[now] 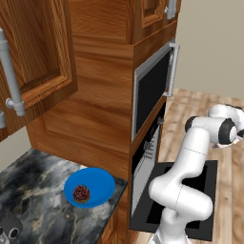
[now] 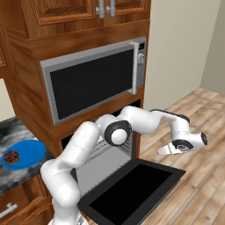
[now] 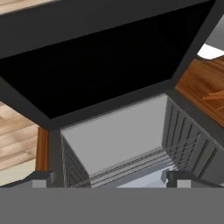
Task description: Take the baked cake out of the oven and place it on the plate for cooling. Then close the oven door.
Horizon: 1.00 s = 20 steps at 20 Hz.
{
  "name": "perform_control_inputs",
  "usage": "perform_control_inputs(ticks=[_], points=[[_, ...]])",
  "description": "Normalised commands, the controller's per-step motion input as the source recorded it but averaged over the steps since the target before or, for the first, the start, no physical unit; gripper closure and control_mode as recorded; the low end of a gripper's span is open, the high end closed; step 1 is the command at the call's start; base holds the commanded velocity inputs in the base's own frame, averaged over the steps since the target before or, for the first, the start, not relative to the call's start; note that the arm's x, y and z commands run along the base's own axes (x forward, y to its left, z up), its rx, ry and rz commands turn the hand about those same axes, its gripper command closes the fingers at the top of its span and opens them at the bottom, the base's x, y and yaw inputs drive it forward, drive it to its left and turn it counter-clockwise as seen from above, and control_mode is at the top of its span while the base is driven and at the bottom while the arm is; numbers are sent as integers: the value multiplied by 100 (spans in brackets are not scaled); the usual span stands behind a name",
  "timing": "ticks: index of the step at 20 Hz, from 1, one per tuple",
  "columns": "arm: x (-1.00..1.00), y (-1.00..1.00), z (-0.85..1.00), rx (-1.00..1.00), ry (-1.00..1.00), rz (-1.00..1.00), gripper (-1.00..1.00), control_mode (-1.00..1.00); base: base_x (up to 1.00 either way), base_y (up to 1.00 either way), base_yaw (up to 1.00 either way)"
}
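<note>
Cabinetry of warm brown wood surrounds everything, and a silver-framed microwave with a vertical handle sits directly above the oven. A dark marbled counter lies at 9 o'clock from the oven in the right base view. The white arm arches over the lowered oven door, its elbow crossing in front of the oven mouth, so it partly screens the cavity in both base views.

The baked cake is a small round dark-brown lump with reddish speckles. It rests on the blue plate, toward the plate's 8 o'clock edge in the left base view. The plate is a flat bright disc lying on the counter near its corner beside the oven; being round, neither it nor the cake shows a long axis.

The oven door is a wide black panel, folded down flat and jutting out over the wooden floor, its long axis running across the oven's front. The hand view looks over the door into the grey cavity with its wire rack.

The gripper hangs beyond the door's far edge, at 3 o'clock from the oven, fingers spread wide and holding nothing.
</note>
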Motion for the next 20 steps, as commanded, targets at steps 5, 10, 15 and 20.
perform_control_inputs(ticks=[5,10,15,20], points=[[-53,4,40,-2,-2,1,-100,-100,0,0,0],[-52,2,39,-1,0,0,-100,-100,0,0,0],[-56,12,23,-3,-4,3,-100,-100,0,0,0],[-51,17,21,-5,-9,6,-100,-100,0,0,0]])
